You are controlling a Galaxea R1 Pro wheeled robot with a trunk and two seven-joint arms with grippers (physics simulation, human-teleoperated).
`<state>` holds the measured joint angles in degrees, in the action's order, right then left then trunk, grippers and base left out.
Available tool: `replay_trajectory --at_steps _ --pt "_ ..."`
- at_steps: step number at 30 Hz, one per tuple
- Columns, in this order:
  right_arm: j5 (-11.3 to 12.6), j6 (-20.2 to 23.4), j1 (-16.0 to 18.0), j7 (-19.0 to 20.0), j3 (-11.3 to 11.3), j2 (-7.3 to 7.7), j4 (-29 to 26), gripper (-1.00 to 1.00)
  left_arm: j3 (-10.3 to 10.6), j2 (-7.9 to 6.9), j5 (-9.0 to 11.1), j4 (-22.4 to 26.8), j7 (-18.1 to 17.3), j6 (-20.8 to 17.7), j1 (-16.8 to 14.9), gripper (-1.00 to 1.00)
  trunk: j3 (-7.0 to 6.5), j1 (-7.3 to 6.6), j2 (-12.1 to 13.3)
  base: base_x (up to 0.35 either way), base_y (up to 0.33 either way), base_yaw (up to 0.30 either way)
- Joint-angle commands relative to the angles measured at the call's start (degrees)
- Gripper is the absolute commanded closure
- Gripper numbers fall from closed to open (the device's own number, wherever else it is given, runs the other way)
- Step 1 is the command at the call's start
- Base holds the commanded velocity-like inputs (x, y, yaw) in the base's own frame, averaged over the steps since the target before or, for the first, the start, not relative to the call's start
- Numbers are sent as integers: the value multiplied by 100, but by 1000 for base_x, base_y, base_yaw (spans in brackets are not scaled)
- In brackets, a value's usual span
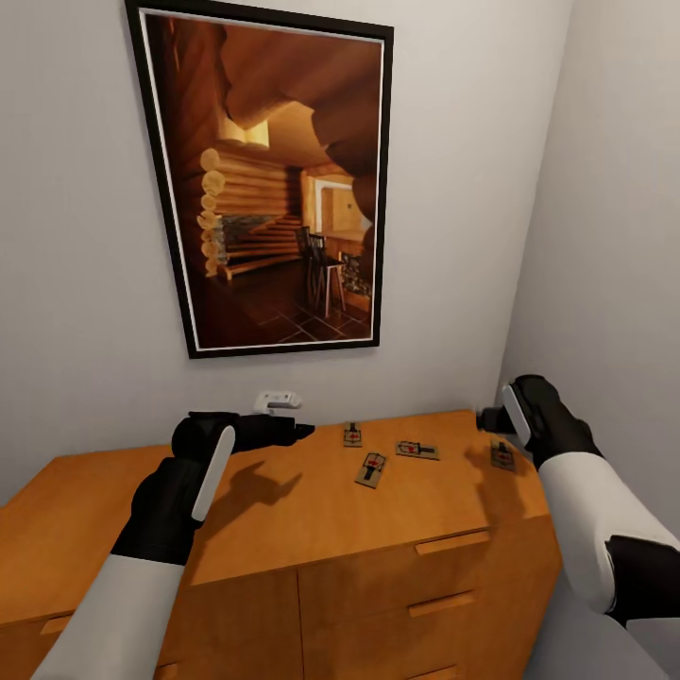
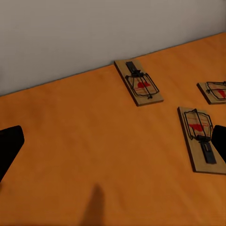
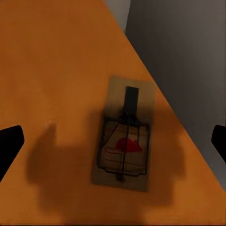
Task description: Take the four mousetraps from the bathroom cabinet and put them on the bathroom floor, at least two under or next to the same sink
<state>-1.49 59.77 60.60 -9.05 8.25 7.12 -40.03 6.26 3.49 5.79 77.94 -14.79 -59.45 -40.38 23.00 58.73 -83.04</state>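
Walls [image 1: 85, 283] of plain pale grey meet in a corner behind the cabinet [image 1: 283, 529], and a large black-framed picture [image 1: 269, 175] of a log-cabin interior hangs on the back one. A small white fitting [image 1: 277, 400] sits on the left gripper's wrist, just above the cabinet's flat top.

The cabinet is wide and low, smooth orange-brown wood, with doors and drawers on its front carrying slim bar handles of the same colour.

Both arms are white-sleeved with black wrists. The left gripper [image 1: 300, 432] hovers over the cabinet top near the back wall, its dark fingers [image 2: 9, 148] standing well apart at the edges of its wrist view. The right gripper [image 1: 486, 419] hangs above the top's right end, its fingertips [image 3: 8, 143] likewise spread wide, with nothing between them.

Four mousetraps lie flat on the cabinet top, all apart from one another. Each is a small rectangular tan board with dark wire parts and a red patch. The rearmost trap [image 1: 352, 434] lies close to the wall, long axis running front to back. The middle trap [image 1: 371, 468] sits nearer the front, angled diagonally. The third trap [image 1: 416, 450] lies crosswise, long axis left to right. The fourth trap [image 1: 502, 456] rests near the right edge, under the right gripper, in its shadow, long axis roughly front to back.
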Motion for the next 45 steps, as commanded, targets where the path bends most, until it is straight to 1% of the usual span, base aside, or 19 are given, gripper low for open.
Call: replay_trajectory --at_steps 1,9,25,35,45 --pt "-21 23 4 -6 20 0 78 -100 -2 1 51 -5 27 -32 -5 -100 7 0 -4 0 0 0" --pt "-47 23 4 -29 54 7 394 -100 -2 2 53 -53 28 -32 -5 -100 7 0 -4 0 0 0" --pt "-52 23 4 -35 62 25 496 -100 -2 3 54 -67 29 -32 -5 -100 7 0 -4 0 0 0" --pt "-33 23 4 -9 70 174 497 -100 -2 3 61 -68 29 -32 -5 -100 7 0 -4 0 0 0" --pt "1 23 5 15 79 247 506 -100 -2 3 62 -68 29 -32 -5 -100 7 0 -4 0 0 0"
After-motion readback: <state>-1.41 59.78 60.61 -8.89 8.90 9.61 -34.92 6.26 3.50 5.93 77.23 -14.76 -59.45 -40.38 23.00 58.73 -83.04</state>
